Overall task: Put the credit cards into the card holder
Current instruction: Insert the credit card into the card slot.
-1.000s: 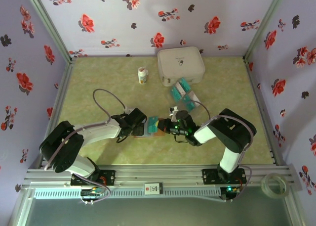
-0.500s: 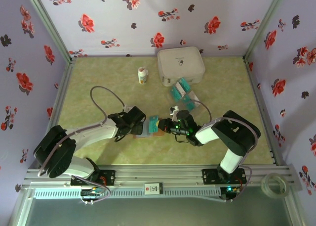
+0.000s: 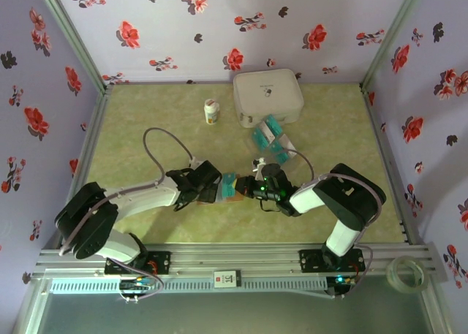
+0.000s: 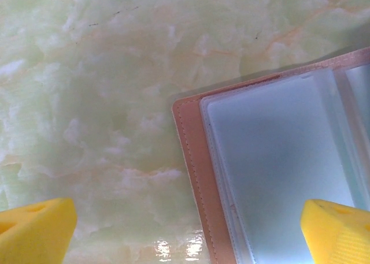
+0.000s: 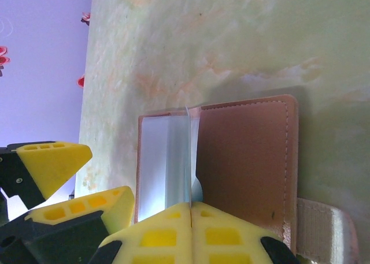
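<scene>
My left claw (image 4: 188, 232) hangs wide open and empty over the edge of the holder (image 4: 272, 160) on the surface (image 4: 87, 102). My right claw (image 5: 191, 218) is pinched tight on one of its pocket leaves.

Marbled table (image 3: 146, 122) with card holder (image 4: 272, 171), credit cards (image 3: 270, 137), case (image 3: 268, 94), bottle (image 3: 211, 112)

Left hand (image 4: 185, 234) wide, right hand (image 5: 191, 215) closed.

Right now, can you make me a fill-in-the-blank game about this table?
The left hand is wide ____.
The right hand is ____, pinching a clear page of the wallet.
The wallet's cover is ____.
The loose green cards lie beside the big ____ case.
Missing words: open, shut, brown, white.
</scene>
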Available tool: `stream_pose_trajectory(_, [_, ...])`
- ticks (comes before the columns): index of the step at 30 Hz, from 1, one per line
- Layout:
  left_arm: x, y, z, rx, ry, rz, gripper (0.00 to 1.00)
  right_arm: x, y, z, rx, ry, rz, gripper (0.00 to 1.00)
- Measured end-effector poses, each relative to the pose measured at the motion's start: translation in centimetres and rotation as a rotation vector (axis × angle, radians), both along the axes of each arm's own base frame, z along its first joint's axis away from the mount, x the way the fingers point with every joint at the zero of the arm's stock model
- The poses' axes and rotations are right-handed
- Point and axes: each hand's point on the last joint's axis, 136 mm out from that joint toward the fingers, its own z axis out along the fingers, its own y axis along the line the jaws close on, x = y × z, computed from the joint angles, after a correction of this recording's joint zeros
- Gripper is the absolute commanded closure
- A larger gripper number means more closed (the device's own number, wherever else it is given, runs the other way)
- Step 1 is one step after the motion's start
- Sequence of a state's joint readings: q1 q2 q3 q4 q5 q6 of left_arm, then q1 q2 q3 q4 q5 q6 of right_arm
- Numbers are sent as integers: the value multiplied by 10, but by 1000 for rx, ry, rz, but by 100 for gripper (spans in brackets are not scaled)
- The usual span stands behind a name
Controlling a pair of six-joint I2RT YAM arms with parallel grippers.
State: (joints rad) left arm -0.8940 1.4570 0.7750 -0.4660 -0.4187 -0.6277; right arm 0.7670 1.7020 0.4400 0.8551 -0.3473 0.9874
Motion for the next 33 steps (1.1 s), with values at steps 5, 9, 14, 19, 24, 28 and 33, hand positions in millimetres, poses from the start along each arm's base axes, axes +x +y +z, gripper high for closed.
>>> stream_pose_trajectory(5, [0,2,-4,17,4,3,0,0,0,0,-1,1,-1,100])
stream_pose_trajectory(9, [-2,9,-6,50,7,10,0,0,-1,-1,-3,1,-3,100])
stream_pose_trajectory(14, [-5,17,-9,78,12,22,0,0,-1,-1,-4,1,-3,100])
stream_pose_trajectory(19, [-6,22,-12,95,14,37,0,0,-1,-1,-3,1,-3,100])
stream_pose_trajectory(24, [-6,24,-12,101,9,56,0,0,-1,-1,-3,1,-3,100])
stream_pose_trajectory(28, [-6,27,-12,106,7,69,0,0,-1,-1,-3,1,-3,100])
stream_pose_trajectory(33, [-7,28,-14,103,7,83,0,0,-1,-1,-3,1,-3,100])
